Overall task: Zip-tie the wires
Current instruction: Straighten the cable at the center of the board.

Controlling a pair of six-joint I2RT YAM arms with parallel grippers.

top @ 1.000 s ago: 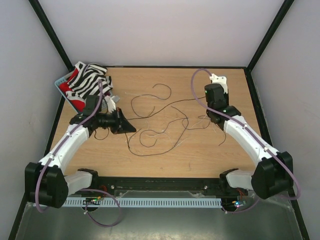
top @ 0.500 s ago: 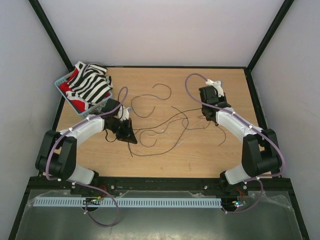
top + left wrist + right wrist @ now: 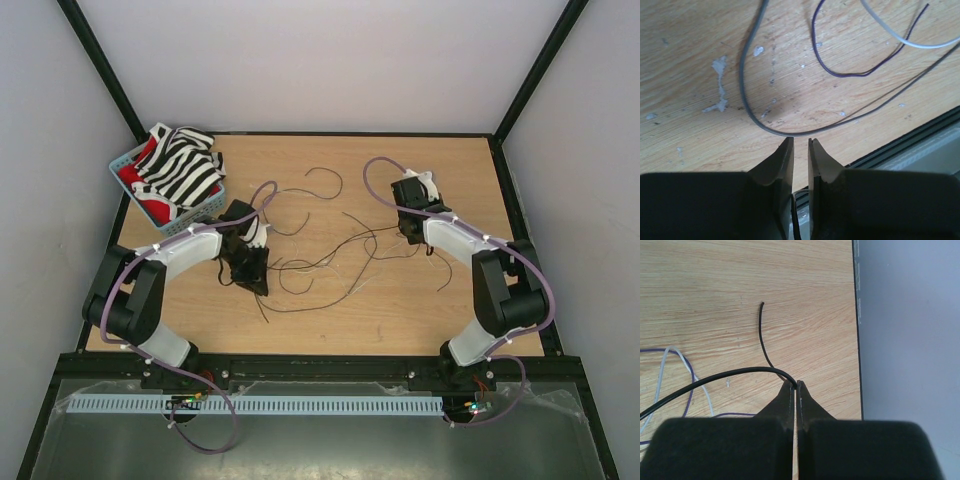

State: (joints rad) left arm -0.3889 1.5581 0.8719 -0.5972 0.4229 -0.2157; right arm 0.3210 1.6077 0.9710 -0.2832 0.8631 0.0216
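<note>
The wires (image 3: 320, 255) lie in a loose tangle of thin dark and pale strands across the middle of the wooden table. My left gripper (image 3: 258, 280) is low at the tangle's left end. In the left wrist view this gripper (image 3: 800, 141) stands open by a narrow gap, with a grey wire (image 3: 765, 125) looping just ahead of its tips, a purple wire (image 3: 840, 74) beyond, and a thin dark strand deep between the jaws. My right gripper (image 3: 425, 243) is at the tangle's right end. The right wrist view shows it (image 3: 796, 383) shut on a black wire (image 3: 715, 379) pinched at the tips.
A blue basket (image 3: 122, 160) with a zebra-striped cloth (image 3: 180, 170) stands at the back left corner. A black rail (image 3: 320, 365) runs along the near edge. The table's right edge (image 3: 856, 315) is close to my right gripper.
My left arm folded in and swung its gripper down to the tangle's left end, and its jaws parted slightly. My right arm drew in a little and stays shut on the black wire.
</note>
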